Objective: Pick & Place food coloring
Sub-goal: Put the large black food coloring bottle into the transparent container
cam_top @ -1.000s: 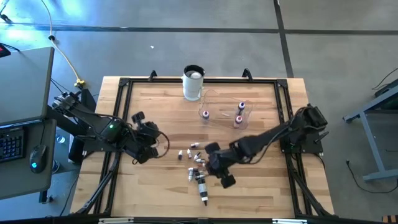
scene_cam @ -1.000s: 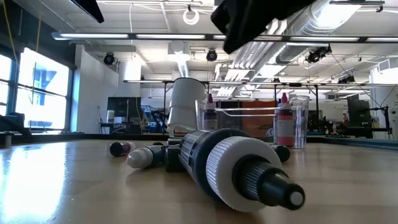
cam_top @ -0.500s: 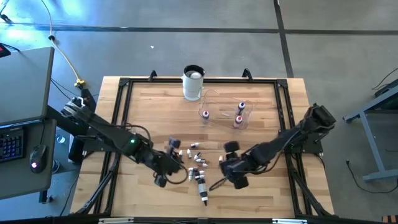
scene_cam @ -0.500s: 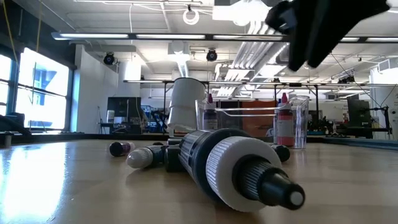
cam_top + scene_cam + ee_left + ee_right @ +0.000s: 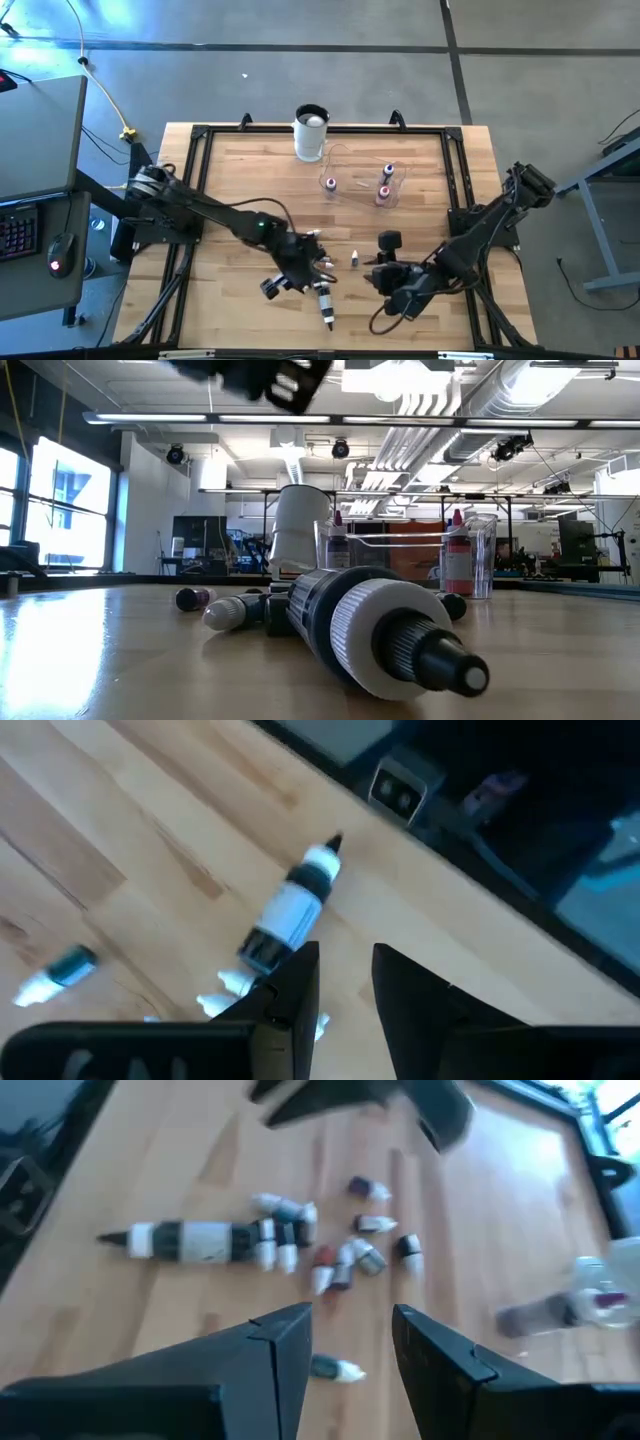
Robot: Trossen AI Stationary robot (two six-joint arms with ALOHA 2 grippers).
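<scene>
My left pincer (image 5: pixel 300 272) hovers part-open, empty, over the food coloring (image 5: pixel 318 268); I'd descend squarely astride one bottle.

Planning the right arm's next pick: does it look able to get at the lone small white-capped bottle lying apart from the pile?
Probably yes. The lone bottle lies on bare wood just left of the right gripper, whose jaws are open, with nothing between them.
</scene>
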